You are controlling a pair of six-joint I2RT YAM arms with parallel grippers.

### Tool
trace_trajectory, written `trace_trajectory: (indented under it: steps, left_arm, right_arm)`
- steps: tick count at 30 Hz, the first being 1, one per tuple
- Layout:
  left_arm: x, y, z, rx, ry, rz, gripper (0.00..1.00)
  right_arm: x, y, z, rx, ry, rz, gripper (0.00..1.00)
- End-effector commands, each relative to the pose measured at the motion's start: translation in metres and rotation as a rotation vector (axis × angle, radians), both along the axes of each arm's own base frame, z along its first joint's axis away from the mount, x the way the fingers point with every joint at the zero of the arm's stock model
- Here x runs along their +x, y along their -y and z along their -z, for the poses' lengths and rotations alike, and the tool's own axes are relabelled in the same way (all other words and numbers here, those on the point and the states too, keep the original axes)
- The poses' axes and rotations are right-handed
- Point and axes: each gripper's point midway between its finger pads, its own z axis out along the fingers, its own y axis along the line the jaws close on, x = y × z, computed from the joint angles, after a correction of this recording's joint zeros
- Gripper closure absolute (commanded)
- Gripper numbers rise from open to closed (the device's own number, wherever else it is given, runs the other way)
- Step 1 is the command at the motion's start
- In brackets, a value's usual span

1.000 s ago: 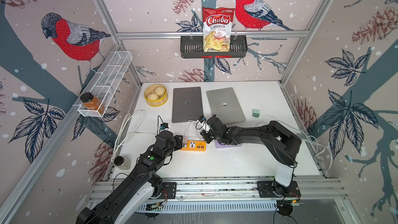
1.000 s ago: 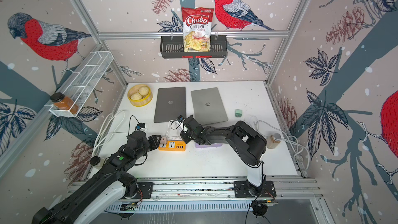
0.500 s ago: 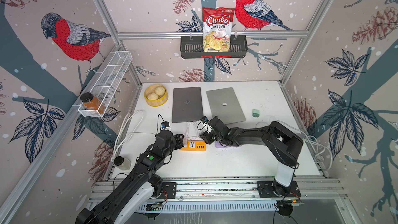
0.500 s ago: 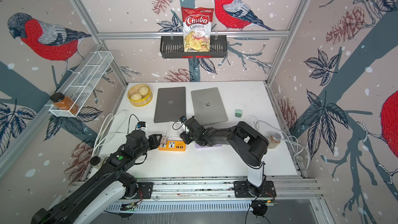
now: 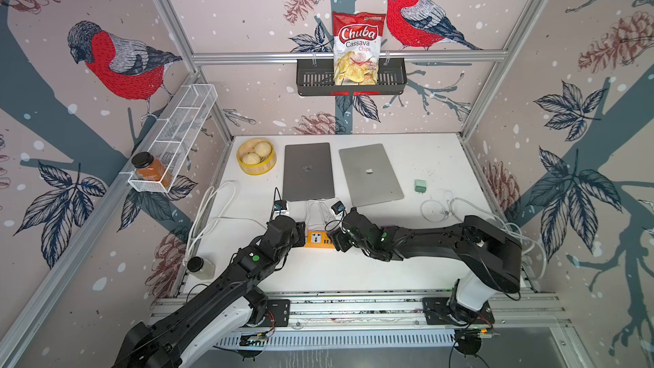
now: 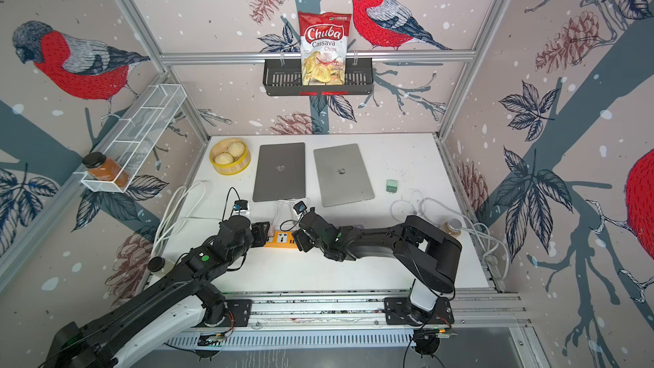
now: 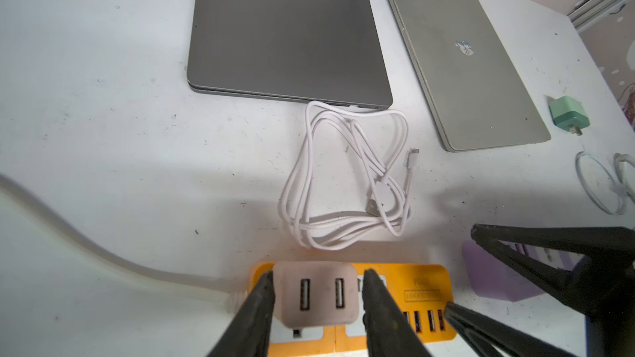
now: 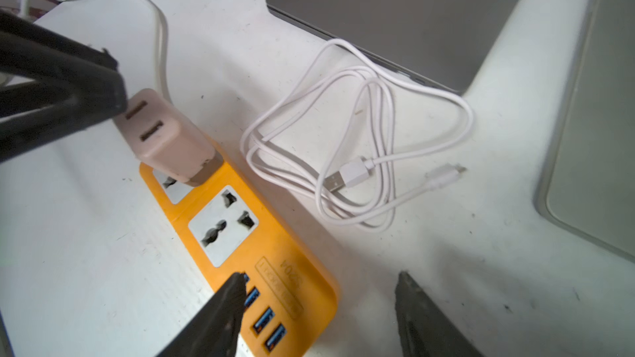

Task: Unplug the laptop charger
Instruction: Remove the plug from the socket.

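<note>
A pale charger block [image 7: 316, 295] with two empty USB ports stands plugged into the orange power strip [image 7: 421, 290] [image 5: 320, 238] [image 6: 283, 238]. My left gripper [image 7: 318, 276] [image 5: 300, 233] is open and straddles the block, with a thin gap showing on one side. The white cable [image 7: 343, 173] [image 8: 360, 139] lies coiled and loose between the strip and the dark grey laptop [image 7: 285, 39] [image 5: 308, 171]. Its USB plug [image 8: 343, 176] is free on the table. My right gripper [image 8: 319, 279] [image 5: 334, 238] is open over the strip's USB-port end and holds nothing.
A silver laptop [image 5: 369, 175] lies to the right of the dark one, and a green adapter [image 5: 420, 185] beyond it. A purple pad [image 7: 498, 276] sits beside the strip. A bun steamer [image 5: 256, 157] stands back left. More white cables [image 5: 439, 207] lie right, and a thick cord [image 5: 212, 207] left.
My right gripper has opened and drawn back from the cable coil to the strip's near end. The left jaws have widened a little around the charger block.
</note>
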Motion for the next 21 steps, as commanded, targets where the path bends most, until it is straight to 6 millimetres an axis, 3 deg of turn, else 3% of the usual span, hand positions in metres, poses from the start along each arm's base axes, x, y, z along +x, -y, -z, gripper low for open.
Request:
trace_trajectory:
  steps: [1, 8, 21]
  left_arm:
    - [0.007, -0.004, -0.009, 0.04, 0.042, -0.025, 0.56]
    - [0.004, -0.002, -0.001, 0.068, 0.012, -0.01, 0.53]
    - [-0.005, 0.011, 0.015, 0.076, -0.037, 0.008, 0.51]
  right_arm:
    - [0.005, 0.001, 0.002, 0.049, -0.005, 0.084, 0.3]
    - [0.001, -0.009, 0.016, 0.031, -0.028, 0.072, 0.3]
    - [-0.001, -0.006, 0.027, 0.018, -0.057, 0.092, 0.3]
